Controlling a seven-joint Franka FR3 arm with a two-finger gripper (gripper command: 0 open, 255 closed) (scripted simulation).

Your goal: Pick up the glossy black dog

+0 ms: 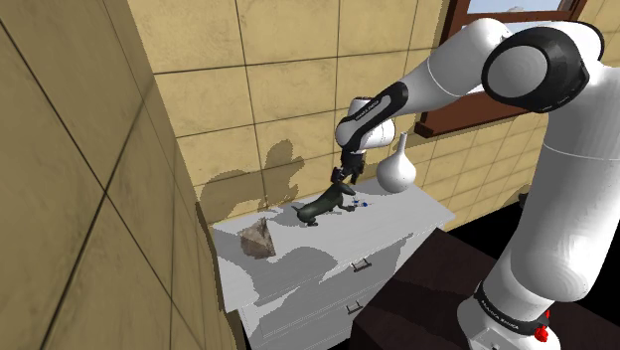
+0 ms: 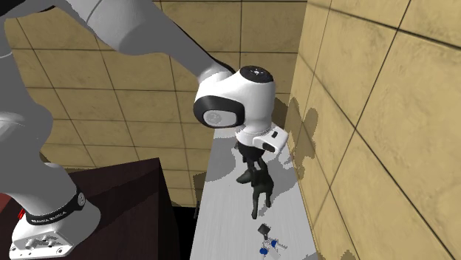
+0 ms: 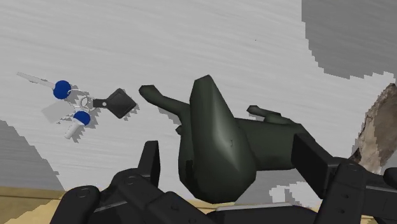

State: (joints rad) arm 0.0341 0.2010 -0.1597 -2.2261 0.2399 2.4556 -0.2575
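Straddling the dark dog (image 3: 213, 137), well inside the dresser (image 1: 397, 225) edges, the claw (image 3: 229, 153) stands open, gripping nothing.

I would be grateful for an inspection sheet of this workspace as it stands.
Surface: white dresser top, with drawers below.
Job's things: glossy dark dog figurine, on the dresser top between the gripper's fingers.
Clutter: white round-bellied vase; brown rock-like lump; bunch of keys with blue heads and a black fob. All three stand apart from the dog.
Gripper: black two-finger gripper, open and straddling the dog; the wrist view shows a gap at one finger.
Cables: nothing seen.
Surroundings: tan tiled walls; brown window frame; dark floor.
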